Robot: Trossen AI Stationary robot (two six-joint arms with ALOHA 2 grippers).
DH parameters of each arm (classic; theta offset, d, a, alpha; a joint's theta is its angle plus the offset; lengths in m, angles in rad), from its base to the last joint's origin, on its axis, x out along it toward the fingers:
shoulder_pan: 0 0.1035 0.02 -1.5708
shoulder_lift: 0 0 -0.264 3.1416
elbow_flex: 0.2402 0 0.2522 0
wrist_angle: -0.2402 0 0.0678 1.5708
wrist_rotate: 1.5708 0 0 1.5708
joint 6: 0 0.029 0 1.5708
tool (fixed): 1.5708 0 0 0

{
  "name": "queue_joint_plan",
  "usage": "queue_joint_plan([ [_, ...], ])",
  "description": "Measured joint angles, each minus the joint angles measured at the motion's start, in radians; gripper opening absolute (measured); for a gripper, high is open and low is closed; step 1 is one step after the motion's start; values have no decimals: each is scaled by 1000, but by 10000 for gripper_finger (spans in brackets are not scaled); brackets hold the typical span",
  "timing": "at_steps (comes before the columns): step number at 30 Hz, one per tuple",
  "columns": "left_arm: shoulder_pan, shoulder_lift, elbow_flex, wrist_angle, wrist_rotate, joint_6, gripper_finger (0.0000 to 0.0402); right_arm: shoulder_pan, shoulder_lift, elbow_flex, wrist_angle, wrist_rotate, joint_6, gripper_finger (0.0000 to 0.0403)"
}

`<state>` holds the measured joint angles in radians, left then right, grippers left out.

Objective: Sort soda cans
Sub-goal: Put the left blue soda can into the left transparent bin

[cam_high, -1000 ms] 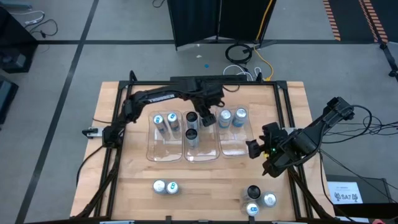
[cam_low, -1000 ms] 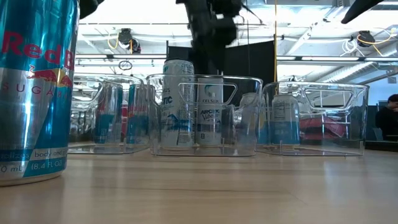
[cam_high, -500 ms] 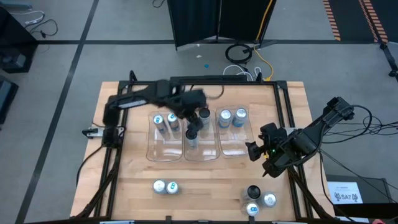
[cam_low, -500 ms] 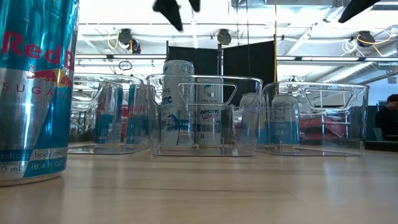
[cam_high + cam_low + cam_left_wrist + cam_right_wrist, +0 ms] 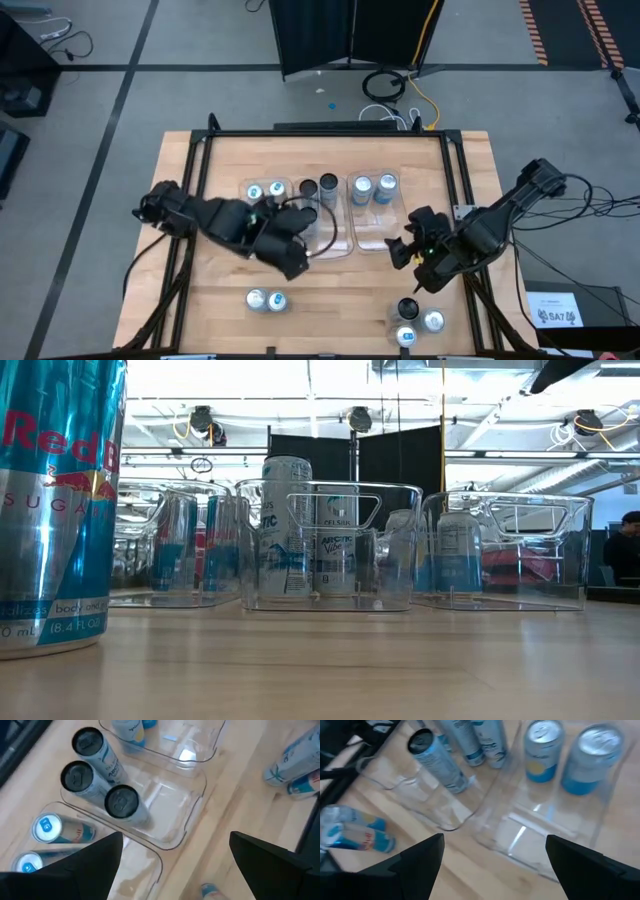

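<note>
Here three clear plastic trays sit side by side on the wooden table (image 5: 230, 320), and the middle tray (image 5: 322, 246) serves as the landmark. It holds three black-topped cans (image 5: 92, 769), standing upright and close together toward its far end. The left tray (image 5: 243, 243), just beside the middle tray, holds two blue-topped cans (image 5: 265, 191) at its far end. The right tray (image 5: 375, 238), on the middle tray's other side, holds two silver-topped cans (image 5: 373, 185), also at its far end.

Nearer the table's front edge than the middle tray, a pair of loose cans (image 5: 266, 299) stands to the left and a cluster of three cans (image 5: 415, 322) to the right; their kinds are probably mixed, though the tops are small.

The left gripper (image 5: 296, 258) hovers over the middle tray's near-left corner, its fingers (image 5: 85, 870) spread wide and holding nothing. The right gripper (image 5: 400, 250) hangs just beyond the right tray's near corner, likewise spread and empty.
</note>
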<state>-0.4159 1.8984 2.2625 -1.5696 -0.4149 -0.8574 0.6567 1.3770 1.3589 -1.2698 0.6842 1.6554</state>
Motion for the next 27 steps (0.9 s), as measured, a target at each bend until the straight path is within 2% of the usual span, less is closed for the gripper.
queue_joint_plan([
  [3,-50,-19,-40,1,-32,-34,375,0,18,0,80,1,-9,341],
  [7,-135,-82,-176,0,-33,-120,375,2,56,0,281,42,-105,341],
  [9,-185,-127,-270,-2,-33,-203,375,2,82,0,445,77,-198,341],
  [13,-311,-251,-448,6,-44,-417,375,-7,134,0,716,81,-345,341],
  [17,-415,-331,-598,86,-50,-546,375,-21,171,0,778,77,-343,341],
  [22,-460,-351,-698,181,-32,-487,375,-25,203,0,778,66,-299,341],
  [27,-448,-349,-731,377,-11,-196,375,-24,210,0,780,16,-263,341],
])
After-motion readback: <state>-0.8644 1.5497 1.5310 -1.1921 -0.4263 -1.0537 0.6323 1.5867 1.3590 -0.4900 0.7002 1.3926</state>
